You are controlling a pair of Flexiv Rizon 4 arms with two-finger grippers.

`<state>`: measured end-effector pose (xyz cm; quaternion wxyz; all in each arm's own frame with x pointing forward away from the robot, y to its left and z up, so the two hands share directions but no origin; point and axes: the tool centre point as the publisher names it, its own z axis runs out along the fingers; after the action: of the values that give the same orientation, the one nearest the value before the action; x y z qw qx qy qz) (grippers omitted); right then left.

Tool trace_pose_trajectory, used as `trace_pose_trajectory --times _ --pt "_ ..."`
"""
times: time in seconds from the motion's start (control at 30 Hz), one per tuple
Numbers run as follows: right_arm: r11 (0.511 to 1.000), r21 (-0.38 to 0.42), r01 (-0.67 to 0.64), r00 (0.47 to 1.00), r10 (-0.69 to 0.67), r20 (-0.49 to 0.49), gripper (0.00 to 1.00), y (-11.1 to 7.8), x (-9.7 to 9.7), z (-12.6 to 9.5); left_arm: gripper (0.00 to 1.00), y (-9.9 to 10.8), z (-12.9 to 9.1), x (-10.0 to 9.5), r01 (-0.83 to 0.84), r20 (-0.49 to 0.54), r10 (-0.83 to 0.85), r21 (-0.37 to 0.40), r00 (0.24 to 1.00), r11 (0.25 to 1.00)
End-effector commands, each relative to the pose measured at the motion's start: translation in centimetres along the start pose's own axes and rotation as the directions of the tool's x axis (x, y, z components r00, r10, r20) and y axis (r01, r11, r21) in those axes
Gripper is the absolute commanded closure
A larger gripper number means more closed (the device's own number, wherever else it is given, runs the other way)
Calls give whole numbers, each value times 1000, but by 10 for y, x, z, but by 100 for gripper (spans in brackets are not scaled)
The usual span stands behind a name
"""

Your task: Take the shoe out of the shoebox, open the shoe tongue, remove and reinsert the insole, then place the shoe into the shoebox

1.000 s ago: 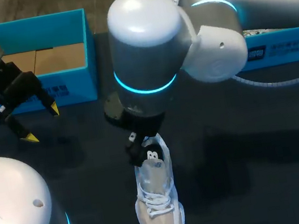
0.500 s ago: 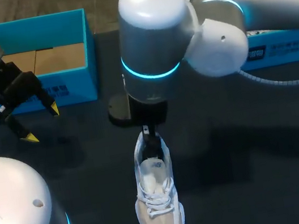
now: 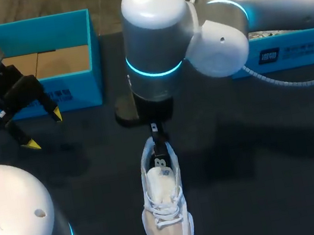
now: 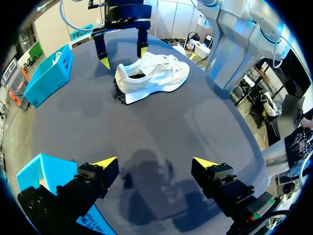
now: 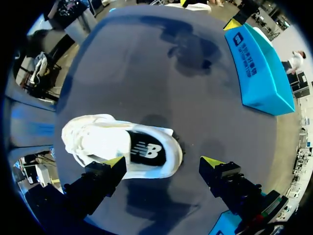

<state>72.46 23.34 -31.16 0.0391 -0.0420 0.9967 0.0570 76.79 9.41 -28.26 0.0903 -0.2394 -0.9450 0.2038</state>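
Nearest, low in the middle of the head view: white shoe (image 3: 166,212), out of the box. Stood upright on its sole on the dark table (image 3: 260,154), toe toward the lower edge, heel away, laces done up over the tongue. Dark insole (image 5: 146,152) showing through the collar in the right wrist view.

Just past the heel, at the frame's centre: right gripper (image 3: 159,136), hung from the arm entering at upper right, pointed straight down. Fingers spread wide, holding nothing. In its own wrist view, heel opening lay between them, nearer one finger than the other. Contact with the collar impossible to tell.

Judged as the start of the tongue-and-insole work. Best done by staying over the heel, then lowering slowly. Should pinch only the insole's heel end, not the collar, and draw it up. Shoe unrestrained, so likely to slide or tip under a one-sided pull; worth bracing the heel with the other arm.

Further off, at the left of the frame: left gripper (image 3: 43,129), fingers likewise parted and empty, above bare table, well apart from the shoe. Behind it, upper left: blue shoebox (image 3: 82,51), open, cardboard floor showing. Second blue box (image 3: 290,50) at upper right.
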Motion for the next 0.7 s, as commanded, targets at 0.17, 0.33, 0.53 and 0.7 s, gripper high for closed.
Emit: trace_pose_trajectory --times 0.17,0.33,0.53,0.7 --pt "1000 -6 -9 999 9 33 0 1 -8 18 0 0 0 0 0 -2 0 -2 1000 1000" --pt "1000 -4 -20 1000 21 20 0 0 -16 36 0 0 0 0 0 -2 0 -2 1000 1000" --pt "999 16 -42 999 42 13 0 -1 -24 52 0 0 0 0 0 -2 0 -2 1000 1000" --pt "998 32 -56 998 55 17 0 -7 -30 59 0 0 0 0 0 -2 0 -2 1000 1000"
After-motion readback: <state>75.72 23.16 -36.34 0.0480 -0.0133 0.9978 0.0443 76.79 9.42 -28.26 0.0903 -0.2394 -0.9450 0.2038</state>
